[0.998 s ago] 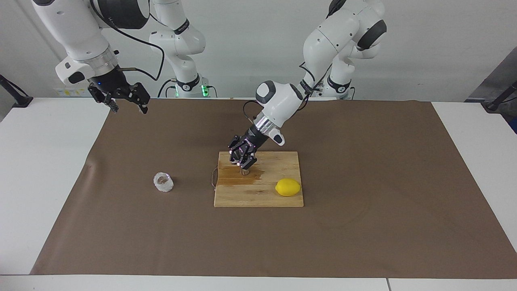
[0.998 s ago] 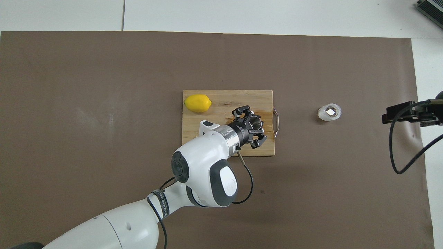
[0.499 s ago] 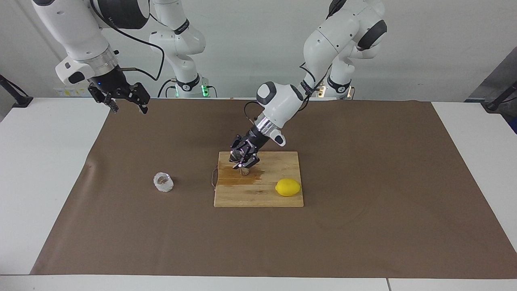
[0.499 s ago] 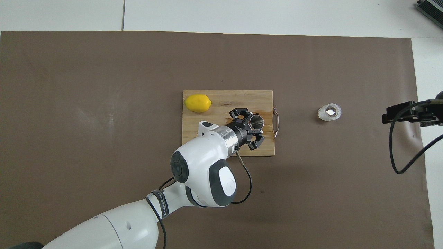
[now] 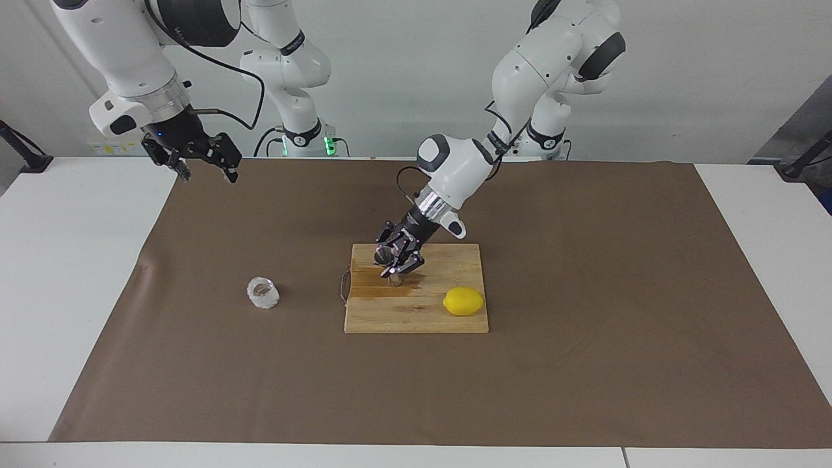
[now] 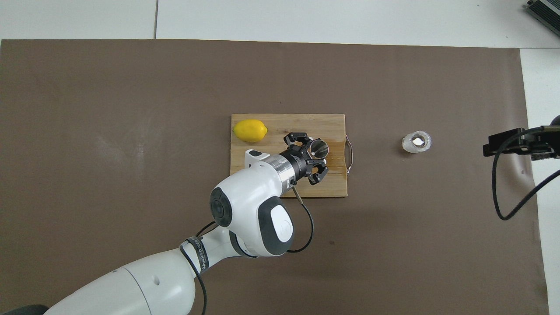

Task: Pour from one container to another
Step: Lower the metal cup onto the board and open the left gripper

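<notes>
1 steel jigger upright on 1 cutting board, left gripper apart around its top; 1 lemon on board; 1 faceted glass cup on mat toward right arm's end; right gripper waited raised, apart.

Cutting board — pale wood, visible grain, a darker wet-looking stain on one part. Jigger: shiny steel, mirror-bright rim. Glass cup clear, bumpy and faceted. Lemon — yellow peel, slight sheen. Table cover matt brown, paper-like, faintly creased.
</notes>
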`<control>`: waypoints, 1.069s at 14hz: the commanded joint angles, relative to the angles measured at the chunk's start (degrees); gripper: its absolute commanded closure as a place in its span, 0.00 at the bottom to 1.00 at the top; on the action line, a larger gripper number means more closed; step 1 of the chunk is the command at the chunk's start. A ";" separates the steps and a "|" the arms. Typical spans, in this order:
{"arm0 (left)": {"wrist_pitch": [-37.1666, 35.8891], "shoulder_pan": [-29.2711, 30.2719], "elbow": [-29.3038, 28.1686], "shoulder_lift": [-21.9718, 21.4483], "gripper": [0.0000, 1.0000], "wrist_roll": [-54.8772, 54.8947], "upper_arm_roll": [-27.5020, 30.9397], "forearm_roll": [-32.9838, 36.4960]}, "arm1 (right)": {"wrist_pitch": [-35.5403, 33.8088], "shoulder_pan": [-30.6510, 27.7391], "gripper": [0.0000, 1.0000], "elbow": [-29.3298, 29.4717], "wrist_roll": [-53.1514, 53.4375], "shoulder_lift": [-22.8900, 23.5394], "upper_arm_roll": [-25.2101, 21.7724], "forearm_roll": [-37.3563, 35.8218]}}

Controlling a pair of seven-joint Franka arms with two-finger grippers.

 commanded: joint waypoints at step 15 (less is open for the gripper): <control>-4.13 2.08 -5.30 -7.14 0.00 -0.70 -0.42 -0.22 | -0.35 -0.45 0.00 -0.16 0.68 -0.51 0.38 -0.26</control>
